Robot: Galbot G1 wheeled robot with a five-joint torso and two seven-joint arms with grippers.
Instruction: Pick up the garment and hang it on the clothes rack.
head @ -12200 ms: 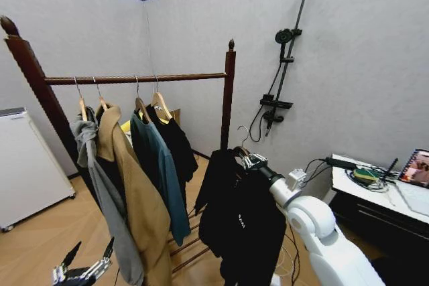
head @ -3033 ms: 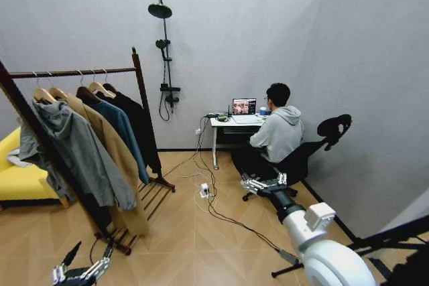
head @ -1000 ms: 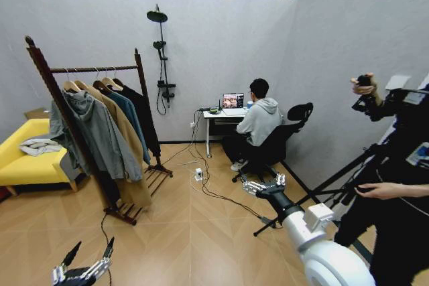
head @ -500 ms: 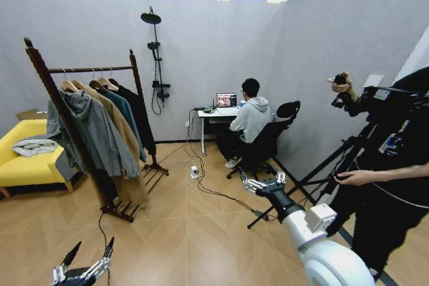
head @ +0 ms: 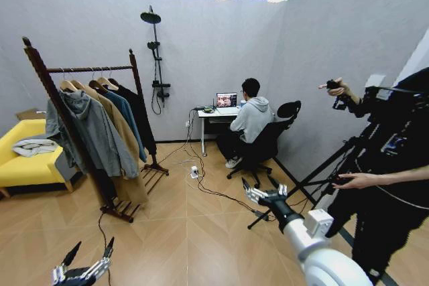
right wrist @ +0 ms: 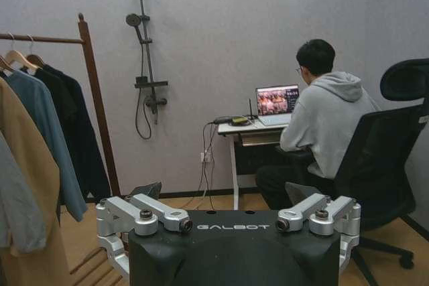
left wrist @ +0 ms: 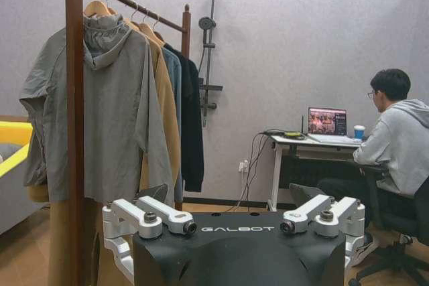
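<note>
Your right arm reaches forward at mid-height, its right gripper (head: 263, 193) spread wide and holding nothing; your left gripper (head: 84, 266) sits low by the base, fingers parted, also unladen

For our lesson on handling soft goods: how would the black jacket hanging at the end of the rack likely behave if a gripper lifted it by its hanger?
The black jacket hangs in long loose folds, so it is probably floppy and would sway. It reaches far down the clothes rack, so it likely needs a high lift. It presses against the teal shirt, so it may drag on it.
</note>
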